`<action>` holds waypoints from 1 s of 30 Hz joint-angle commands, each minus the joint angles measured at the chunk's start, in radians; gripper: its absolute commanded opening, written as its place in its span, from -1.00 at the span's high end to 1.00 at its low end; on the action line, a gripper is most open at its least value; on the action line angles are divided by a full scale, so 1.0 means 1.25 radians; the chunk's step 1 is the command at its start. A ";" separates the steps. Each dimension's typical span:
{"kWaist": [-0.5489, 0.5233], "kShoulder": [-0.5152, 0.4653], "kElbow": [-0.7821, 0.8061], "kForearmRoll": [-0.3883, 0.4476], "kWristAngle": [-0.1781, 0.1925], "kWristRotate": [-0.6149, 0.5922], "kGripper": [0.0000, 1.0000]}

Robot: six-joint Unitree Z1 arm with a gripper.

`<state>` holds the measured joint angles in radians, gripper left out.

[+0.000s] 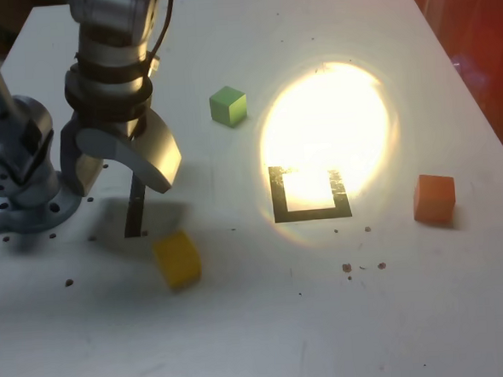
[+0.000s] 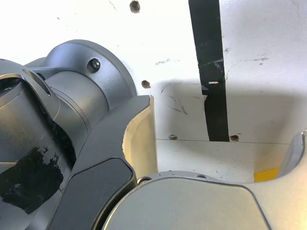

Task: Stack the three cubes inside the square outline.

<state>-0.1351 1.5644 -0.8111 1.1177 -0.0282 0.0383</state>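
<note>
White tabletop, speckled with small dark marks, is stretching beneath the arm, and a bright round patch of light is falling across the upper part of the black square outline, washing out part of its border. Taking that outline as the landmark in the exterior view, the green cube is sitting beyond it, toward the view's left, while the orange-red cube is resting well apart from it on the view's right. The yellow cube is lying to the outline's left and a little nearer the camera. All three cubes are standing separately on the tabletop, outside the outline.

Farther to the outline's left, the gripper is hovering above the tabletop with its jaws spread apart, holding nothing between them. Near it, the narrow black strip is running between the yellow cube and the arm's grey base. In the wrist view, only a sliver of the yellow cube is showing beside one jaw.
</note>
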 commanded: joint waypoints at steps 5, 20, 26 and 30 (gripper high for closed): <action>0.001 0.022 -0.027 0.013 0.001 0.001 -0.99; 0.001 0.137 -0.292 0.130 0.044 0.014 -0.99; 0.000 0.204 -0.414 0.178 0.047 0.031 -0.99; -0.010 0.256 -0.514 0.216 0.049 0.035 -0.99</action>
<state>-0.1405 1.8647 -1.4150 1.3724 0.0305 0.0803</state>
